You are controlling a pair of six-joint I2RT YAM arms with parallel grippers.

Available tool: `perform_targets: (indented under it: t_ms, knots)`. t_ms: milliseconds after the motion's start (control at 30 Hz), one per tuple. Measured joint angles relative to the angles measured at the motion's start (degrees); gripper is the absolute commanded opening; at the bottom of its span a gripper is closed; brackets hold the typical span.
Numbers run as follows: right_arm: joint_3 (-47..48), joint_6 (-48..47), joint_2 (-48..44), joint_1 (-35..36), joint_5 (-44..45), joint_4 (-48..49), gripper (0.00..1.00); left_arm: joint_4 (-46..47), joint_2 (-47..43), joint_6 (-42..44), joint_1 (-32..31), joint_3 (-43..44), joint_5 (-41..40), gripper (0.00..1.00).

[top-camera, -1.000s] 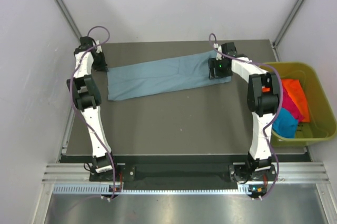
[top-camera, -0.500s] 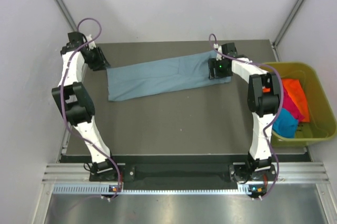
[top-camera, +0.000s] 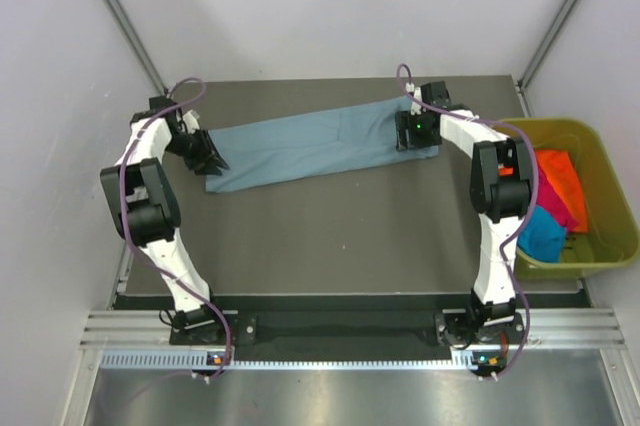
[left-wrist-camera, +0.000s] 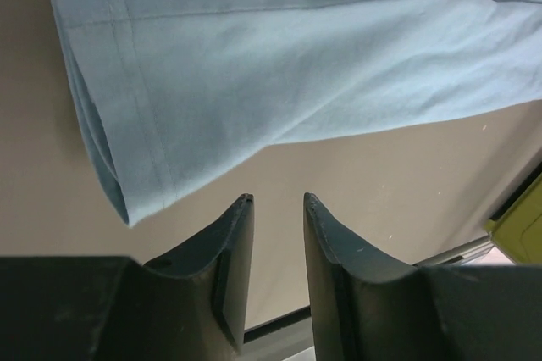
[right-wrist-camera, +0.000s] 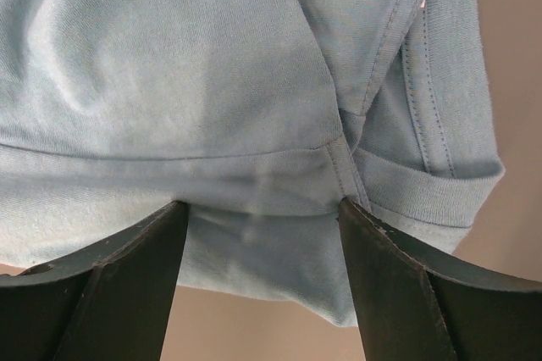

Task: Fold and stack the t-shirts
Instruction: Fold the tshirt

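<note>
The grey-blue t-shirt (top-camera: 310, 146) lies folded into a long strip across the far part of the table. My left gripper (top-camera: 210, 161) is at the strip's left near corner. In the left wrist view its fingers (left-wrist-camera: 278, 198) stand a little apart and empty, just off the shirt's hemmed corner (left-wrist-camera: 127, 183). My right gripper (top-camera: 417, 131) is over the strip's right end. Its jaws are wide open, astride the cloth edge (right-wrist-camera: 262, 204), with nothing clamped. Orange (top-camera: 560, 174), magenta (top-camera: 578, 214) and turquoise (top-camera: 540, 231) shirts lie in the bin.
An olive-green bin (top-camera: 590, 131) stands off the table's right edge beside the right arm. The dark table top (top-camera: 330, 236) extends toward the arm bases. Grey walls close in at the back and both sides.
My left arm rose a little and moved from the strip's left far end toward the shirt's left near corner. The right arm and the shirt have not moved.
</note>
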Motion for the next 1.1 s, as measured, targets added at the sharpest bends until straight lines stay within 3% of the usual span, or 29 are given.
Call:
perform_targets:
  t_ms: [467, 733, 1100]
  knots:
    - [0.0, 0.0, 0.0, 0.0, 0.0, 0.0, 0.73, 1.5, 13.8, -0.4, 0.0, 6.5, -3.5, 0.31]
    - [0.4, 0.0, 0.3, -0.1, -0.1, -0.2, 0.72, 1.1, 14.2, 0.2, -1.1, 7.4, -6.6, 0.27]
    - [16.4, 0.9, 10.2, -0.9, -2.8, -3.2, 0.72, 1.7, 9.6, 0.6, -5.2, 0.8, -9.2, 0.26]
